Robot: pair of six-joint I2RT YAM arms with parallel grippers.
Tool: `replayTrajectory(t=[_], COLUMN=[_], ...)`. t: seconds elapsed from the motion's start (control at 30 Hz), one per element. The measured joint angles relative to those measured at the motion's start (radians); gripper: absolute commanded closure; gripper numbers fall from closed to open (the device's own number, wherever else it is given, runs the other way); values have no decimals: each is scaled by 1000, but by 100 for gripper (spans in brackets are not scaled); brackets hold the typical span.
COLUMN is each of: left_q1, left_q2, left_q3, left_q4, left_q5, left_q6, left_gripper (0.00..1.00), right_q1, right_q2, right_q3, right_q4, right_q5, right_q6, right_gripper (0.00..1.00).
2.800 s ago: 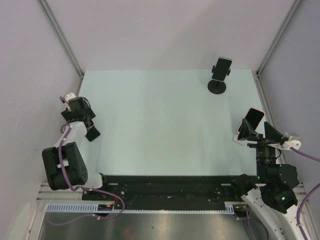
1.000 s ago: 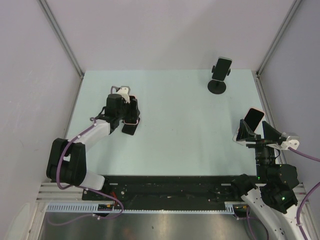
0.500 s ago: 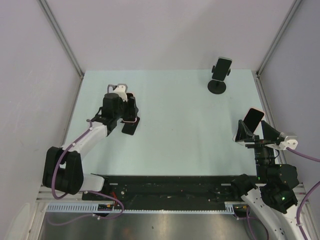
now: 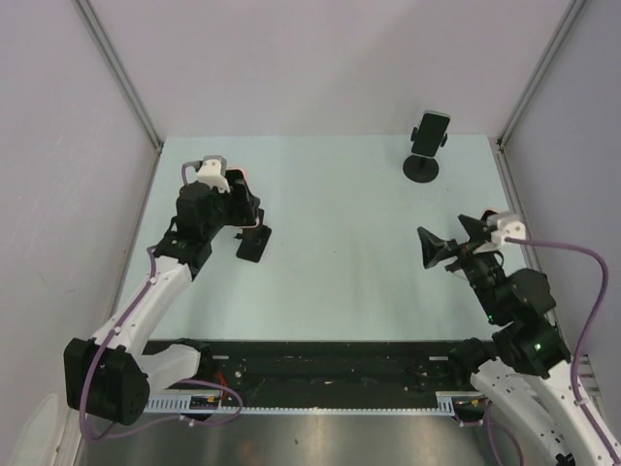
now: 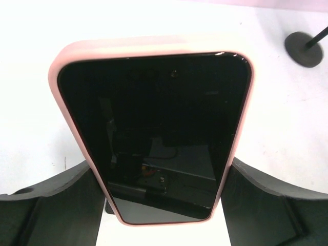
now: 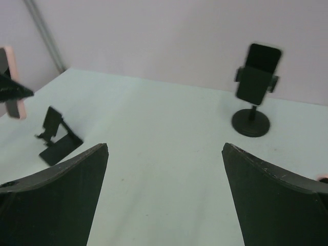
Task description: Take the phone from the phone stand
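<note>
– Jaws of the left gripper (image 5: pixel 161 177), item one?
– Clamped on the pink-cased phone (image 5: pixel 154 113), one finger on each long edge near its lower end. Screen dark, facing the wrist camera. A grip by the edges keeps the fingers off the glass, I'd judge.
– Where is that phone relative to its stand?
– Off it. The folding stand (image 4: pixel 254 243) sits on the table (image 4: pixel 340 233) just beside and below the gripper, its rest bare. The phone is raised and apart from it. The removal itself looks done, with a handover to the right gripper still to come.
– Item two, right gripper (image 6: pixel 165 151)?
– Jaws wide apart, nothing between them. It hovers over the right half of the table, well apart from the folding stand and aimed across the surface, probably moving in to take the phone.
– Far end?
– Clamp stand (image 6: pixel 250 122), round base, far right corner by the wall. A second phone (image 6: pixel 263 57) stands upright in its cradle, gripped by the side arms. Neither gripper is near it.
– Risk?
– Low grip on a tall phone, so it could pivot if swung fast.
</note>
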Motion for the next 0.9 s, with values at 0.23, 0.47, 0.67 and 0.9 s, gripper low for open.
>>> replayTrajectory(t=[0.23, 0.47, 0.67, 0.9], left_q1=[1, -3, -39, -78], left_q2=[-81, -84, -43, -31], left_q3=[-16, -25, -25, -26], left_q4=[-10, -26, -27, -30], left_q5=[55, 198, 305, 346], left_q6=[-118, -272, -339, -357], left_gripper=[75, 87, 89, 89], right_q1=[0, 43, 226, 351], right_q2=[305, 602, 824, 1077], right_q3=[64, 64, 64, 65], right_q4=[12, 164, 367, 681], right_q5=[-350, -541, -510, -431], right_q6=[86, 256, 330, 412], right_gripper=[0, 0, 0, 12])
